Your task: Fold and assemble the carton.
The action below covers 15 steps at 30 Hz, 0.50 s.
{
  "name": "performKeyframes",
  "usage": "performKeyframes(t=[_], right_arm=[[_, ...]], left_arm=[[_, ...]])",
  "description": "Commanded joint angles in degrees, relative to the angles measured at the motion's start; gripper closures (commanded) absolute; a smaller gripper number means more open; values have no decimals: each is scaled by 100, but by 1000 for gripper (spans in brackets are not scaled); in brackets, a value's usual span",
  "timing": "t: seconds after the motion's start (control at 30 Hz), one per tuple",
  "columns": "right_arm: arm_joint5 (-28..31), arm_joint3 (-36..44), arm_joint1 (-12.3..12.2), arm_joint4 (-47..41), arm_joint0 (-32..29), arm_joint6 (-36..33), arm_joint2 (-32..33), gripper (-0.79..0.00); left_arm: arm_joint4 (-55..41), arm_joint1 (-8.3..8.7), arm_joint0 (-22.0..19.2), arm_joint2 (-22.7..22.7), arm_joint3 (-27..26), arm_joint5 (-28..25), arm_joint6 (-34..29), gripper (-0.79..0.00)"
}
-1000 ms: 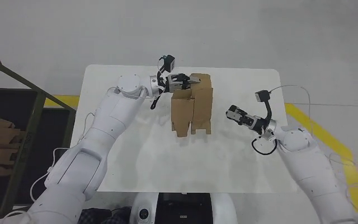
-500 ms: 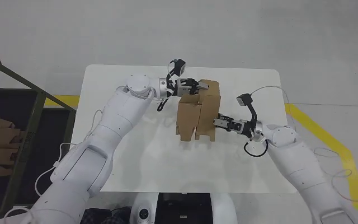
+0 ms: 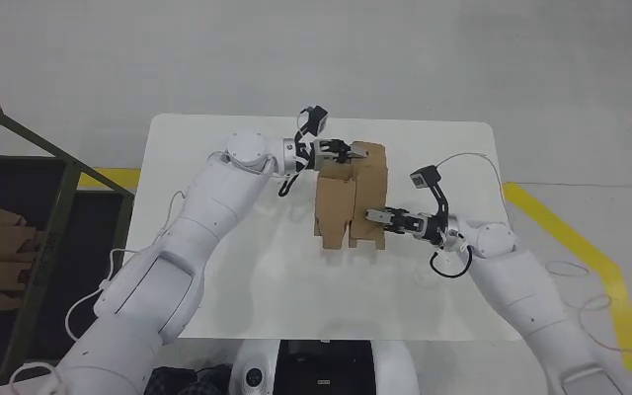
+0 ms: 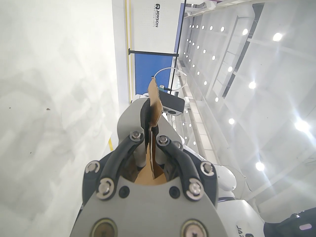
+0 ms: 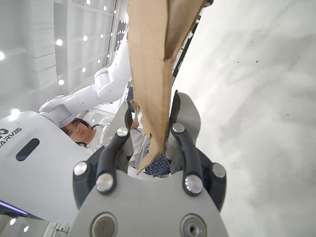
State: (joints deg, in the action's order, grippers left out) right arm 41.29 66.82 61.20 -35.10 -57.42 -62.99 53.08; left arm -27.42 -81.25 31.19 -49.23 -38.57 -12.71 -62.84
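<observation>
While the left pincer (image 4: 150,134) clamps the carton (image 3: 336,202), the open right pincer (image 5: 150,114) straddles a flap. Spreading seems underway; next it should close and pull.

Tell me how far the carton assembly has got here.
Done: the left gripper is shut on one edge of the carton. In hand: the right gripper straddles a flap at the other end, open, not yet clamped. To do: no box is formed; the flaps are unfolded.
</observation>
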Motion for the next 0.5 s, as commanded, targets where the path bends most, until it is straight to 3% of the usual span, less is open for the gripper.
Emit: performKeyframes(t=[0.0,0.13,0.23,0.33,0.43,0.47], right_arm=[[-57,8,-7,-106,7,-57,-18,-252],[-90,-66,-10,-211,17,-90,-59,-157],[-145,-112,-4,-331,38,-145,-91,-9],[-185,-156,-2,-385,70,-185,-109,0],[-212,-182,-1,-407,91,-212,-122,0],[-221,-188,-1,-413,95,-221,-127,0]], left_arm=[[4,-5,-1,-15,23,-31,-3,0],[24,-1,-12,-65,40,-94,-19,0],[53,13,-5,-109,5,-134,-41,0],[62,31,24,-165,-66,-163,-57,-18],[100,52,55,-215,-164,-193,-68,-336],[107,60,65,-235,-203,-206,-71,-733]])
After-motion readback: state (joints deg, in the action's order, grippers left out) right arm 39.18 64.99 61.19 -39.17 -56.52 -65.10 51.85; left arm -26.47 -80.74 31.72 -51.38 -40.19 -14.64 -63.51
